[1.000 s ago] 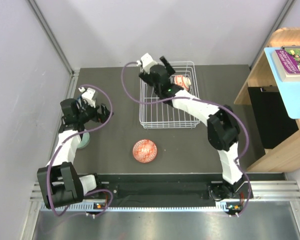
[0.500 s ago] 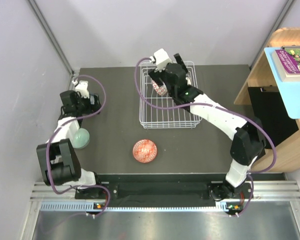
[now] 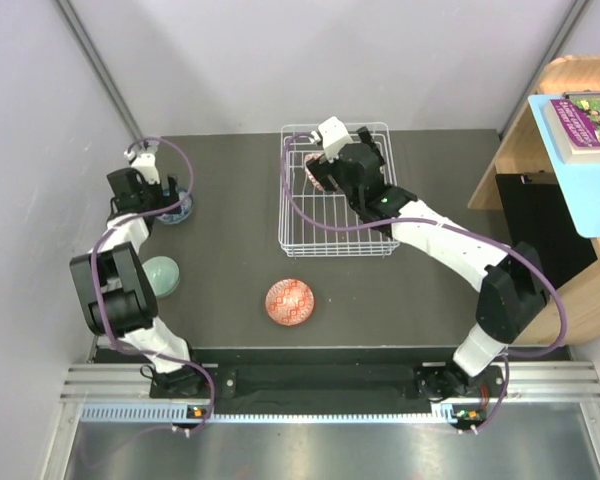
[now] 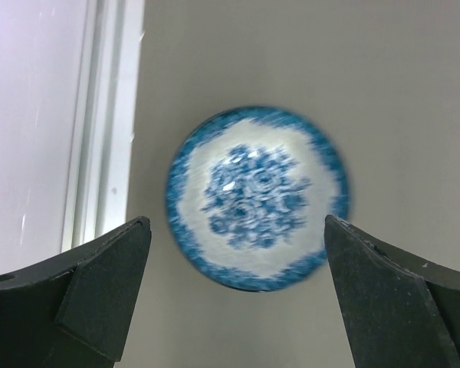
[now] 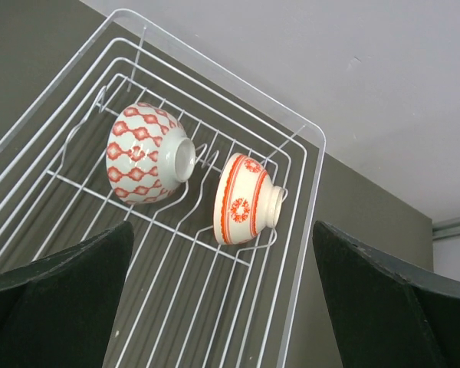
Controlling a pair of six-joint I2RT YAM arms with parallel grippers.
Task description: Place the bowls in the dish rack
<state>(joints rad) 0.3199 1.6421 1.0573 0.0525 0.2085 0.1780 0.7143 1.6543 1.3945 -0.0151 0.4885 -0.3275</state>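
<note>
My left gripper (image 4: 237, 230) is open and hangs over a blue-and-white bowl (image 4: 257, 198), which stands upright on the dark table at the far left (image 3: 175, 207). My right gripper (image 5: 223, 238) is open and empty above the white wire dish rack (image 5: 307, 176). Two bowls rest on their sides among the prongs: one with red diamonds (image 5: 142, 165) and one with orange-red bands (image 5: 244, 201). An orange-red patterned bowl (image 3: 291, 301) sits on the table in front of the rack (image 3: 290, 235). A pale green bowl (image 3: 161, 272) lies at the left.
A wooden shelf unit (image 3: 540, 190) with a blue board and a book stands at the right. Grey walls close in the left and the back. A metal rail (image 4: 107, 115) runs along the table's left edge beside the blue bowl.
My left arm has swung back and left from the green bowl to above the blue-and-white bowl. My right gripper has shifted right over the rack, and the red-diamond bowl now stands free in the prongs.
</note>
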